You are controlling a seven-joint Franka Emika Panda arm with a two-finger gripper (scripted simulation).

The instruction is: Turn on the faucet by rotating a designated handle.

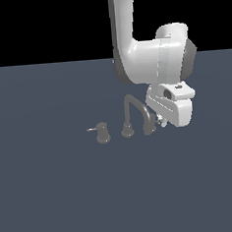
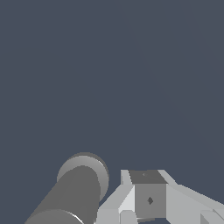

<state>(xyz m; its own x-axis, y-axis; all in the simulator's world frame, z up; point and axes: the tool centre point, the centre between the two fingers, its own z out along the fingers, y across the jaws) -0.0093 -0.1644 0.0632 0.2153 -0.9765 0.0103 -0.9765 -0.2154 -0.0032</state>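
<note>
Floor: flat slate-blue surface (image 1: 55, 201) filling the lower part of the exterior view, black band above its far edge.
Open room: wide bare floor on all sides of the faucet; only the arm crowds it, on the exterior view's right.
Faucet (image 1: 132, 111): small, dull grey, standing near the middle of the floor, arched spout rising from a round base and curving down toward the exterior view's right.
Handle (image 1: 149, 127): grey knob under the spout's tip, partly hidden by the spout and the gripper.
Twin knob (image 1: 102, 133): stands apart on the exterior view's left, thin lever pointing left.
Arm (image 1: 147, 51): white, coming down from above.
Gripper (image 1: 160, 119): low, just beside the handle, seemingly touching it; cannot tell how far its fingers are spread or whether they grasp anything.
Wrist view: a grey cylinder (image 2: 74, 192) lies just beside the pale gripper body (image 2: 148, 199); bare floor beyond.
</note>
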